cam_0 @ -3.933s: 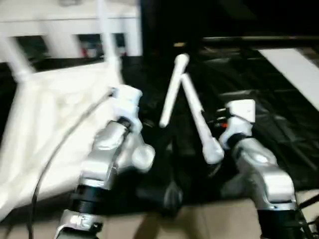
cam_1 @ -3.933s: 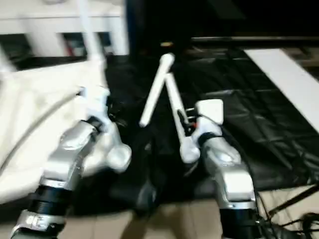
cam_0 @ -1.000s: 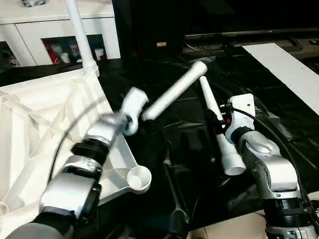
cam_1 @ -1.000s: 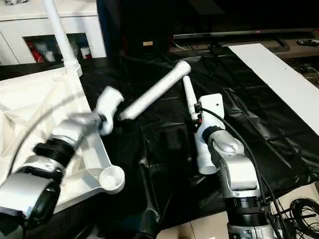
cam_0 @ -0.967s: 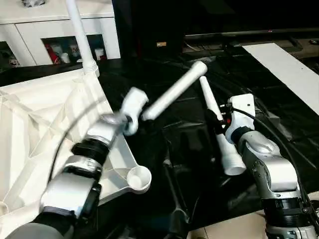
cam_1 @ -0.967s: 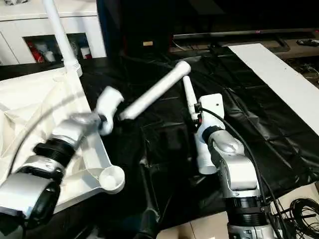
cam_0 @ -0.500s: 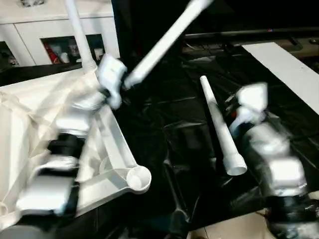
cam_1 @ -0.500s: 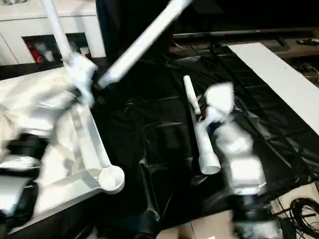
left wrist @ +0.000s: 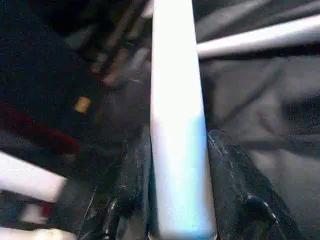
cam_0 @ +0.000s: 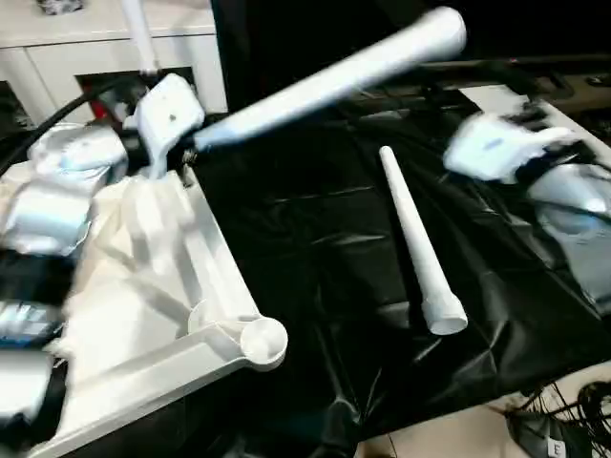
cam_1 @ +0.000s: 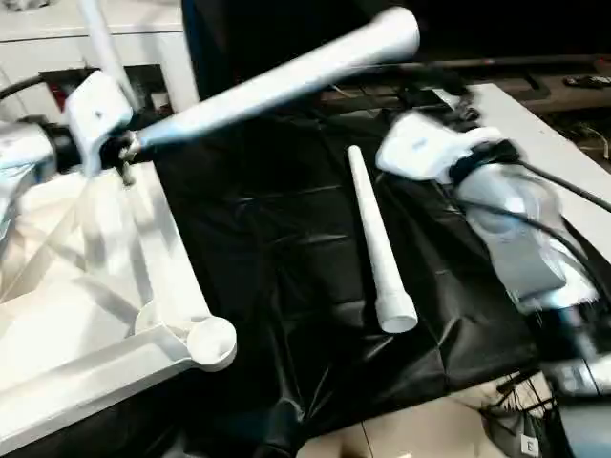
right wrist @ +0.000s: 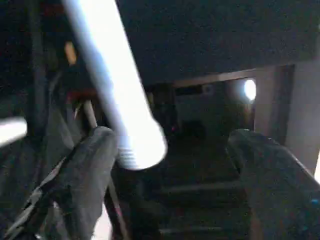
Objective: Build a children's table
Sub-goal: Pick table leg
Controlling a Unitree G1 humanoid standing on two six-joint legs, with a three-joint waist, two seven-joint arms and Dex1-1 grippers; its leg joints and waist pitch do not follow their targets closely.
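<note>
The white tabletop [cam_0: 143, 286] lies underside up at the left, its near corner socket [cam_0: 263, 341] open. One leg [cam_0: 138, 33] stands upright in its far corner. My left gripper [left wrist: 177, 134] is shut on a second leg [cam_0: 325, 81], held in the air over the tabletop's edge and slanting up to the right. My right gripper [right wrist: 171, 135] is raised at the right and open, with that leg's far end [right wrist: 137, 147] beyond its fingers. A third leg [cam_0: 417, 243] lies on the black sheet [cam_0: 315, 248].
A white cabinet [cam_0: 57, 24] stands at the back left beside a dark unit. A flat white board [cam_1: 530, 110] lies at the right, partly behind my right arm. Cables [cam_1: 535, 429] lie on the floor at the bottom right.
My left arm has risen a little and turned. My right gripper has left the lying leg, risen towards the held leg's far end and opened wider.
</note>
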